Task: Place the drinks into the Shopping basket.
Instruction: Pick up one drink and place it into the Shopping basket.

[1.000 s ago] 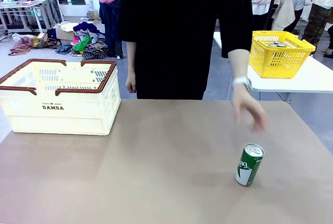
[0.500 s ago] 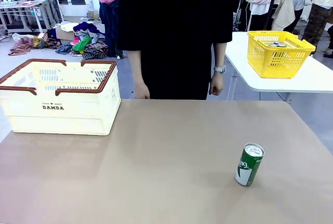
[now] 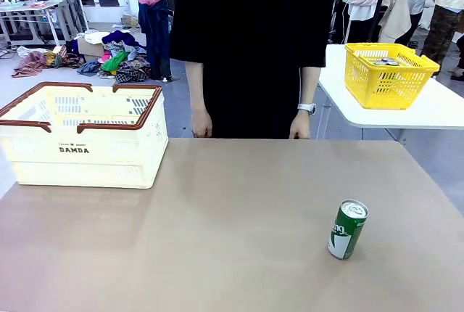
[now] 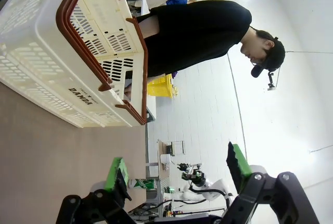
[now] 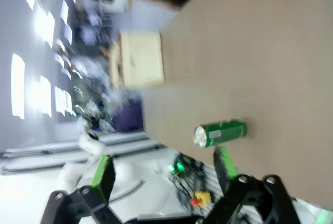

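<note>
One green drink can (image 3: 347,228) with white lettering stands upright on the right side of the tan table (image 3: 217,239). The cream Shopping basket (image 3: 80,134) with brown rim and "DAMDA" print sits at the table's left rear. In the left wrist view the basket (image 4: 67,52) lies close ahead and the can (image 4: 140,183) is small and far off. My left gripper (image 4: 174,169) is open and holds nothing. The blurred right wrist view has the can (image 5: 219,133) just beyond my open right gripper (image 5: 164,169), apart from its fingers, and the basket (image 5: 140,60) farther off.
A person in black (image 3: 250,51) stands at the far edge, both hands hanging by the table's edge. A yellow basket (image 3: 388,72) sits on a separate white table at the back right. Bare tabletop lies between basket and can.
The person's hand, which hung just above the can, has drawn back to their side. The can and the basket have not moved.
</note>
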### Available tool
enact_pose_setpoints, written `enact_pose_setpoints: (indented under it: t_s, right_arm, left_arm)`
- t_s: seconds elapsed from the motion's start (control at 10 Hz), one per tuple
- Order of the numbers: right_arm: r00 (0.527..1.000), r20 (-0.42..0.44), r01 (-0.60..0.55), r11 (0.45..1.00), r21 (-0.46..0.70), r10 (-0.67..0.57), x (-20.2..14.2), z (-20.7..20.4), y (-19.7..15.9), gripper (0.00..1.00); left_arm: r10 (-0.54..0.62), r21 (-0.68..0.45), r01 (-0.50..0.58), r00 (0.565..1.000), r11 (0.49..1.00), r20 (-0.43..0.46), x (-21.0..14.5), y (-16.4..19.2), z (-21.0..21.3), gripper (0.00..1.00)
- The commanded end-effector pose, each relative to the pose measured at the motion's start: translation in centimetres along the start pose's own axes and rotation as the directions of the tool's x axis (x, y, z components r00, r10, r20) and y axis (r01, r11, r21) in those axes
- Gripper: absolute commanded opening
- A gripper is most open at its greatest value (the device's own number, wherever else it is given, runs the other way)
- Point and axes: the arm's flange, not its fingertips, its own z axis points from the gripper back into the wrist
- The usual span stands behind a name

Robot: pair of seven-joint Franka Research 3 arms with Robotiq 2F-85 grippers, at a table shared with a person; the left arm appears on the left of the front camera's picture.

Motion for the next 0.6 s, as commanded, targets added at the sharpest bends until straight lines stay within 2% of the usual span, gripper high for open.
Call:
enact_pose_setpoints:
  t_s: [0.0, 0.1, 0.2, 0.3, 0.4, 0.5]
  right_arm:
    - [0.973, -0.159, -0.196, 0.962, -0.188, 0.167, -0.7, -6.0, 7.7, 1.0]
    - [0.955, -0.183, -0.281, 0.915, -0.29, 0.235, -2.2, -10.4, 11.5, 1.0]
    - [0.918, -0.259, -0.381, 0.847, -0.371, 0.3, -4.2, -13.9, 13.5, 1.0]
    - [0.867, -0.359, -0.482, 0.761, -0.434, 0.345, -6.6, -17.0, 13.9, 1.0]
    - [0.832, -0.416, -0.545, 0.682, -0.488, 0.367, -8.0, -18.1, 13.5, 1.0]
    - [0.897, -0.313, -0.414, 0.84, -0.351, 0.312, -5.7, -15.2, 15.3, 1.0]
  left_arm:
    - [0.009, 0.001, -0.009, 1.0, 1.0, -0.012, 0.0, -0.2, 0.4, 1.0]
    - [0.009, 0.001, -0.009, 1.0, 1.0, -0.012, 0.0, -0.2, 0.4, 1.0]
    - [0.009, 0.001, -0.009, 1.0, 1.0, -0.012, 0.0, -0.2, 0.4, 1.0]
    - [0.009, 0.001, -0.009, 1.0, 1.0, -0.012, 0.0, -0.2, 0.4, 1.0]
    - [0.009, 0.001, -0.009, 1.0, 1.0, -0.012, 0.0, -0.2, 0.4, 1.0]
    - [0.009, 0.001, -0.009, 1.0, 1.0, -0.012, 0.0, -0.2, 0.4, 1.0]
